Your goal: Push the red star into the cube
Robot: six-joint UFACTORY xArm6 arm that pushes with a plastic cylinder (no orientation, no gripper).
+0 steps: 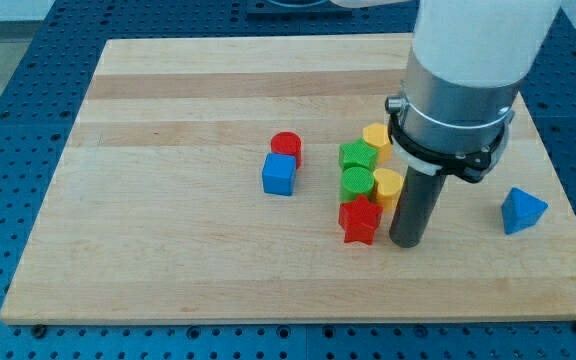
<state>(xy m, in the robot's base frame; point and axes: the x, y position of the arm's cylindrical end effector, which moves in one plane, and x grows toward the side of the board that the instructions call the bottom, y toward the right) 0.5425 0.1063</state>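
The red star (360, 220) lies on the wooden board (168, 250) a little right of centre, toward the view's bottom. My tip (406, 243) stands just to the star's right, a small gap apart. The blue cube (279, 174) sits to the view's left of the star and slightly higher up, with a red cylinder (286, 146) touching it just above. The white arm body hides the board's upper right part.
Right above the star stand two green blocks (358, 183) (357, 156) and two yellow blocks (387, 186) (376, 137) in a tight cluster. A blue triangular block (522, 211) lies near the view's right edge of the board.
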